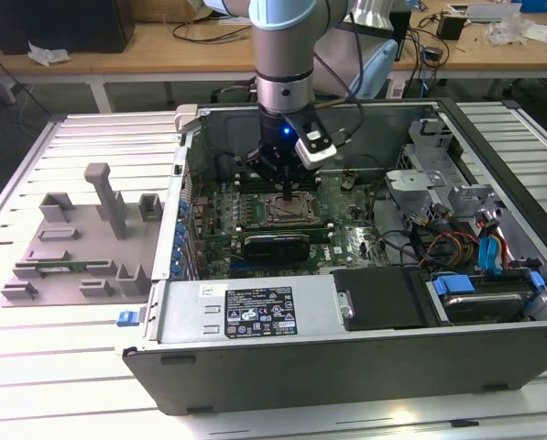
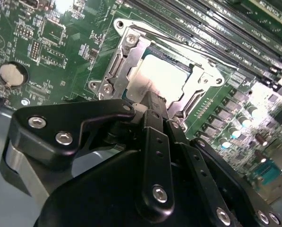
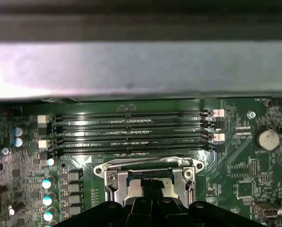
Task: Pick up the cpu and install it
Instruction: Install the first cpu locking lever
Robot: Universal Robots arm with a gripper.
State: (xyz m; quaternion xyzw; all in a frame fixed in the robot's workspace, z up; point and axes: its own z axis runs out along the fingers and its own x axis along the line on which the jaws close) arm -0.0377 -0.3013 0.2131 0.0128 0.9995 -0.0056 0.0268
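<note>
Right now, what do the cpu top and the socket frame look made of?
The cpu: looks like metal, pale silver, matte sheen with soft glare. The socket frame: likely plated steel, brighter, with shiny edges and screw heads. The pincer sits over the chip.

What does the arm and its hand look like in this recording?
The arm has a pale blue joint cover above a silver-grey tubular link and a dark wrist section. A small white camera module sits at the wrist beside a blue light, with black cables trailing off. The hand is matte black, with linked bars fastened by silver screws.
</note>
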